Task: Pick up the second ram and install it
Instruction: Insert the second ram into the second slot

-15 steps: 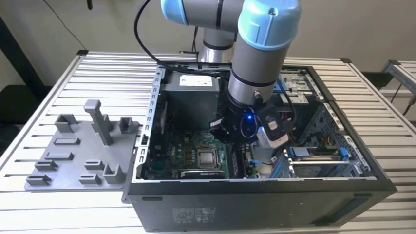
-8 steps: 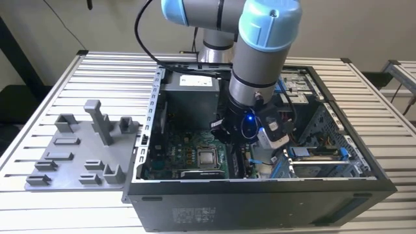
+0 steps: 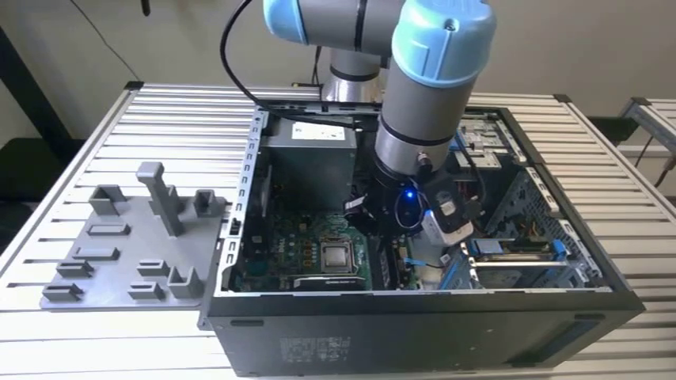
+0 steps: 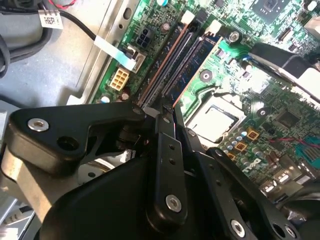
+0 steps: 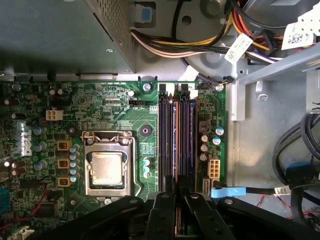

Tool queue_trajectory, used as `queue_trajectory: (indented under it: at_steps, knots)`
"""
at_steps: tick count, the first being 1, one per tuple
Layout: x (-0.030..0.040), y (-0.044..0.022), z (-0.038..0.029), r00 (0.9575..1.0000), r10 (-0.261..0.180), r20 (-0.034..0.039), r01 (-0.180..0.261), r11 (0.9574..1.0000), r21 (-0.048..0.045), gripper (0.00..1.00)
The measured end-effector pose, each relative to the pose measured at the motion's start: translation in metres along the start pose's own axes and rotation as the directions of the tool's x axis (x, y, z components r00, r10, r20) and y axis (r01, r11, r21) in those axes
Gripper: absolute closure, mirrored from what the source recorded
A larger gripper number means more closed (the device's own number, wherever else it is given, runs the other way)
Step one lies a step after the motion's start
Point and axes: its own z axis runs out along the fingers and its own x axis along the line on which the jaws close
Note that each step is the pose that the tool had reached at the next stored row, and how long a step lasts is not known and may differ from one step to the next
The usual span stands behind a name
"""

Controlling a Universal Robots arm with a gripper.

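Inside the open computer case (image 3: 423, 317), my gripper (image 3: 385, 228) hangs low over the green motherboard (image 5: 100, 105). In the first wrist view the second ram (image 5: 176, 145) stands on edge in the bank of long memory slots (image 4: 180, 60), showing as a thin orange-edged strip between dark rows. One end of the strip runs in between my fingers. My gripper (image 5: 176, 194) is shut on that end, with only the width of the stick left between the fingers. In the second wrist view my gripper (image 4: 167, 107) lines up with the slots.
The CPU socket (image 5: 107, 167) lies beside the slots. The power supply (image 3: 306, 154) and a bundle of cables (image 5: 200, 45) sit at the slots' far end. A blue-tabbed cable (image 5: 227, 191) runs close to my fingers. A grey parts holder (image 3: 127, 245) lies outside the case.
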Motion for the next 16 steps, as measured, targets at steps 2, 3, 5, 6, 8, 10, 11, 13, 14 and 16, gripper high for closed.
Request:
queue_trajectory:
  at_steps: [2,3,5,6,8,10,11,13,14,16]
  knots:
    - [0.0,0.0,0.001,1.0,0.0,0.0001,0.0,1.0,-0.0003,0.86]
    - [0.0,-0.0001,0.0014,1.0,0.0,0.0,0.0,1.0,-0.0001,0.86]
    - [-0.0001,-0.0001,0.0018,1.0,0.0,-0.0001,0.0,1.0,0.0002,0.86]
    - [-0.0001,-0.0001,0.0026,1.0,0.0,0.0,0.0,1.0,-0.0002,0.86]
    - [-0.0001,-0.0001,0.0034,1.0,0.0,0.0,0.0,1.0,-0.0001,0.86]
    - [-0.0001,-0.0002,0.0036,1.0,0.0,0.0,0.0,1.0,0.0001,0.86]
    - [-0.0001,-0.0002,0.0042,1.0,0.0,0.0001,0.0,1.0,-0.0002,0.86]
    - [-0.0001,-0.0003,0.0052,1.0,0.0,0.0,0.0,1.0,-0.0002,0.86]
    - [-0.0001,-0.0003,0.0056,1.0,0.0,0.0,0.0,1.0,-0.0001,0.86]
    - [0.0,-0.0003,0.0063,1.0,0.0,0.0,0.0,1.0,-0.0001,0.86]
